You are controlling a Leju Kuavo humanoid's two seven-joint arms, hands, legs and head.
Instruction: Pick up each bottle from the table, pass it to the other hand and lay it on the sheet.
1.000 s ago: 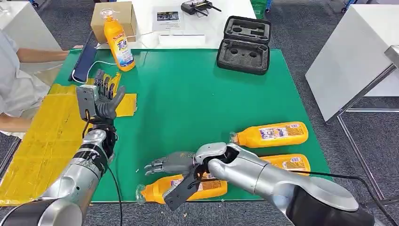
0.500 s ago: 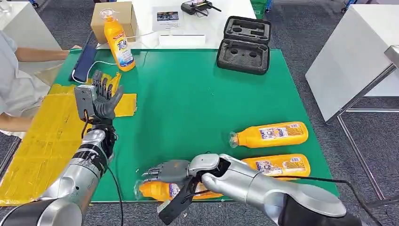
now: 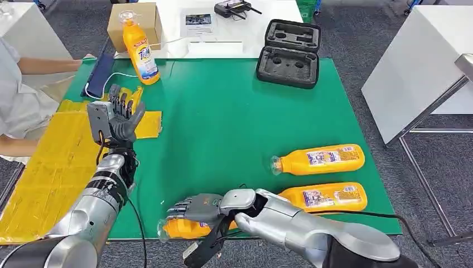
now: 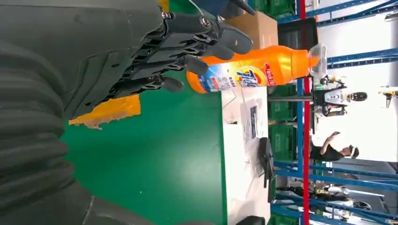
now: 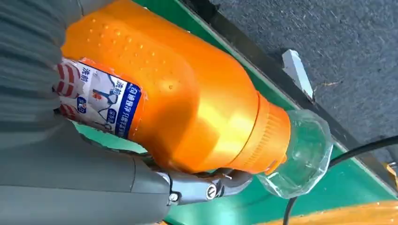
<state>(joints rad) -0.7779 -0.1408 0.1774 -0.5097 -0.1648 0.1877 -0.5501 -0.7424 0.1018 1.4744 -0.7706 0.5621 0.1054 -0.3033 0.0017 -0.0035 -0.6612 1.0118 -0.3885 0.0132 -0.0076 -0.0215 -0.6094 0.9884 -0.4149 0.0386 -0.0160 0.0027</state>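
Observation:
My right hand (image 3: 198,207) lies over an orange bottle (image 3: 177,228) that rests on its side at the green mat's near edge. In the right wrist view the bottle (image 5: 187,103) sits against the palm, and an open finger (image 5: 206,185) lies alongside its neck by the clear cap. Two more orange bottles (image 3: 321,159) (image 3: 329,196) lie on the mat to the right. A fourth bottle (image 3: 139,50) stands upright at the far left. My left hand (image 3: 120,120) is raised above the yellow sheet (image 3: 44,167), fingers spread and holding nothing; its fingers (image 4: 155,61) appear beside the upright bottle (image 4: 253,70).
An open black foam case (image 3: 290,53) sits at the mat's far edge. A cardboard box (image 3: 146,17) and a dark tablet (image 3: 100,75) are at the far left. A person (image 3: 17,95) sits at the left. A white table (image 3: 418,67) stands to the right.
My right hand has dropped toward the near edge and settled onto the lying bottle, fingers still open. The left hand has stayed in place.

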